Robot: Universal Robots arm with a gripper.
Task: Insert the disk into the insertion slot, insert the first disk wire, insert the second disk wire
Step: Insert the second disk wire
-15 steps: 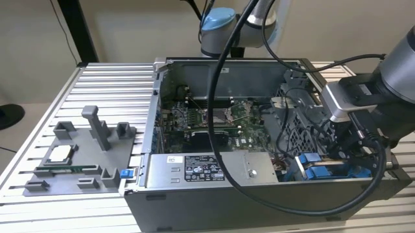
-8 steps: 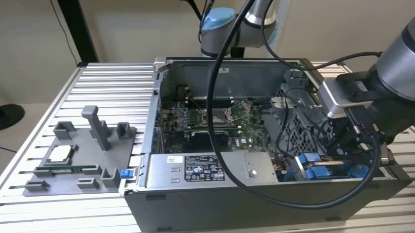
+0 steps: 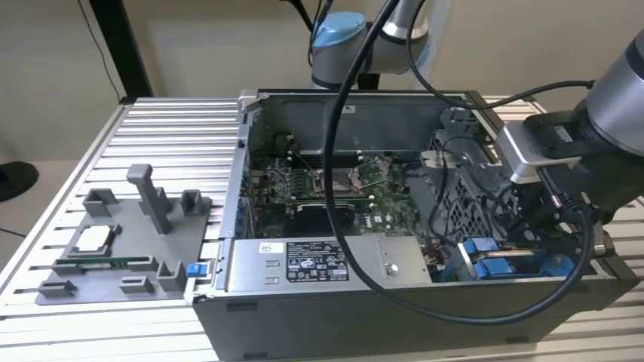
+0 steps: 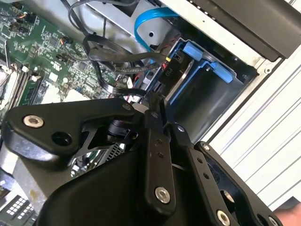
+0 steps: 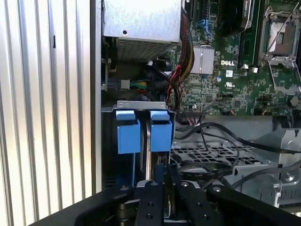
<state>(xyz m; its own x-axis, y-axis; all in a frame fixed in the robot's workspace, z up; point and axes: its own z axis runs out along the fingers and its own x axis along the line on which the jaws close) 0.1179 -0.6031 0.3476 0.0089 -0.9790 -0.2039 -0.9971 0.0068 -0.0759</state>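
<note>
The disk (image 5: 147, 155) stands on edge in the insertion slot (image 5: 141, 104), a silver strip between the two blue tabs of its carrier (image 5: 128, 132). In the exterior view the blue carrier (image 3: 481, 247) sits at the case's front corner on the exterior view's right. My gripper (image 5: 162, 165) hovers right over the disk's edge, its black fingers (image 5: 150, 193) shut on a small dark plug of a disk wire (image 5: 161, 160). In the second wrist view the gripper (image 4: 151, 104) tapers to a point beside the blue bay (image 4: 207, 66). A black connector (image 4: 171, 63) and a blue flat cable (image 4: 141, 26) lie at the bay's mouth.
The open computer case (image 3: 302, 294) holds a green motherboard (image 3: 332, 188) and a grey labelled power-supply box (image 3: 322, 260). Loose black cables (image 5: 211, 155) loop beside the slot. A grey fixture plate (image 3: 121, 249) lies on the ribbed table (image 3: 171, 136) on the exterior view's left.
</note>
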